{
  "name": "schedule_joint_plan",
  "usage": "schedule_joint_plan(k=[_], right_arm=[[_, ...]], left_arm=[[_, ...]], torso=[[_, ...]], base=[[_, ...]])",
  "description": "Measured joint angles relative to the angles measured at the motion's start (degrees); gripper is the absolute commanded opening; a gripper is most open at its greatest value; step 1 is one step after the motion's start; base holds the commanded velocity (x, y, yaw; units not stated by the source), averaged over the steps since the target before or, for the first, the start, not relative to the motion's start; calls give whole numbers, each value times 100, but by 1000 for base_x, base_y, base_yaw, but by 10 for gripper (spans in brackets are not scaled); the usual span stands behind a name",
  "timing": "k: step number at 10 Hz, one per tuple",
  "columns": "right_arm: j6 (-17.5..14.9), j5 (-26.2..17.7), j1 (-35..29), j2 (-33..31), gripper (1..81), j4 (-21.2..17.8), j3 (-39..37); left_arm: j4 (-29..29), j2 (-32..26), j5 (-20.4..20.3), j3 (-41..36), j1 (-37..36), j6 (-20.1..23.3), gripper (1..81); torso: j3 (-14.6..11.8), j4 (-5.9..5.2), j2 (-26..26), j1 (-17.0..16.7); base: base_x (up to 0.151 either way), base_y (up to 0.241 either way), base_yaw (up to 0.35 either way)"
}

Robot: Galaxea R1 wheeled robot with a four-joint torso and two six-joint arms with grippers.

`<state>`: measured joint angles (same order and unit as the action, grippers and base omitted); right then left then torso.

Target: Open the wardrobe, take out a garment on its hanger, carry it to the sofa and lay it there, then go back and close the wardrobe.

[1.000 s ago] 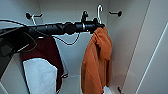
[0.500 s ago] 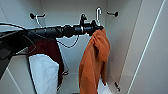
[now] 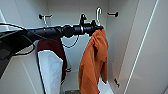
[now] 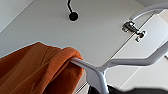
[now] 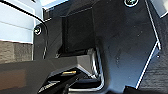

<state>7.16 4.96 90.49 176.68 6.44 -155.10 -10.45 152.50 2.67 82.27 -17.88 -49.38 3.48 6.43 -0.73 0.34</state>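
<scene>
Left end effector [image 3: 96,27] pinching thin white hanger [image 4: 117,62], bright orange soft shirt [image 3: 93,65] still hanging inside wardrobe [image 3: 140,50].

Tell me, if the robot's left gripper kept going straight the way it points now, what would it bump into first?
The left gripper points to the right, at the white hanger carrying the orange shirt. Those sit right at its tip, so it would meet them first. Beyond them stands the wardrobe's right inner wall, though depth is hard to judge.
</scene>
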Motion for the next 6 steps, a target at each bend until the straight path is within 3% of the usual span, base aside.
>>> schedule_joint_plan(k=[6], right_arm=[[0,7,16,0,811,0,0]], left_arm=[[6,425,-78,-218,143,7,10]], torso=[[0,0,0,-2]], base=[[-115,0,0]])
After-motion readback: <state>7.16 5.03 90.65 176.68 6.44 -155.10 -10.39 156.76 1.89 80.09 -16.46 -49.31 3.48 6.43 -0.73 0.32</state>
